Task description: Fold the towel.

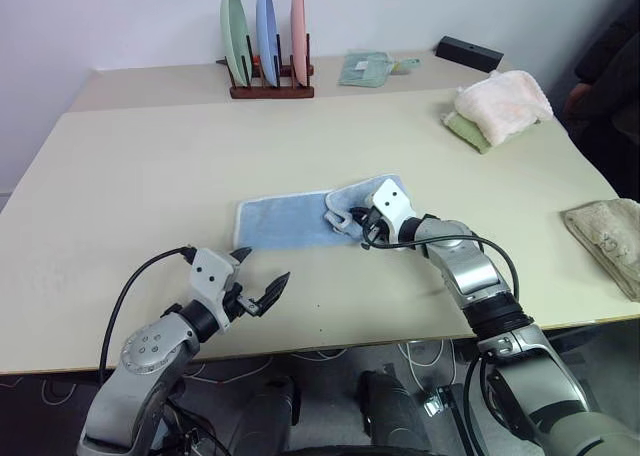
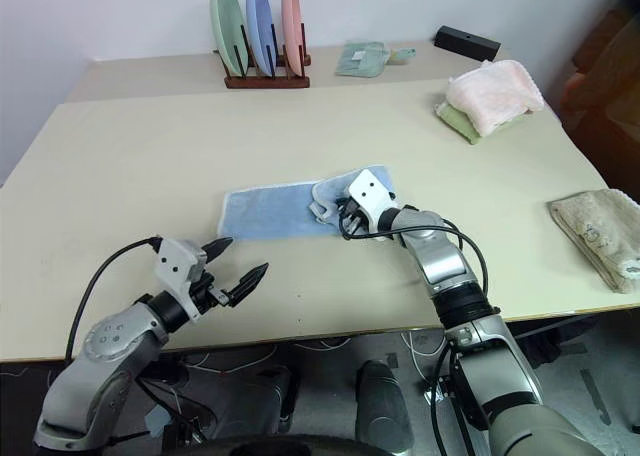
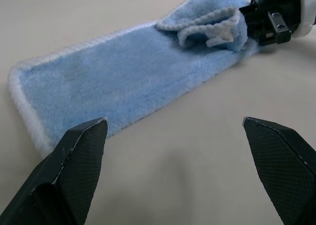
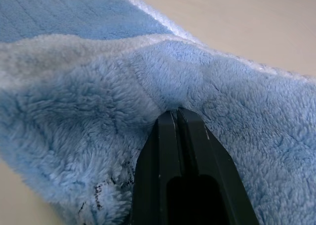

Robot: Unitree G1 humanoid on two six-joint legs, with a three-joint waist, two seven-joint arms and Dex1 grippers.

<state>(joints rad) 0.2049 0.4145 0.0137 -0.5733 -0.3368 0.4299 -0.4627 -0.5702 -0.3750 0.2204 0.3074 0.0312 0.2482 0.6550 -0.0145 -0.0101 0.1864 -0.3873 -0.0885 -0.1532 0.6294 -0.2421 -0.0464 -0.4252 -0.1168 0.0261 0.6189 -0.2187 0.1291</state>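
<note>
Light blue terry cloth towel with whitish stitched edging: lies as a long strip on the beige surface, its right end bunched and doubled over, small white loop tag showing there.

Right gripper: fingers pressed together, pinching the bunched pile at that end.

Left gripper: black fingers spread wide apart, holding nothing, hovering just short of the towel's near edge; the flat left end lies beyond the tips.
</note>
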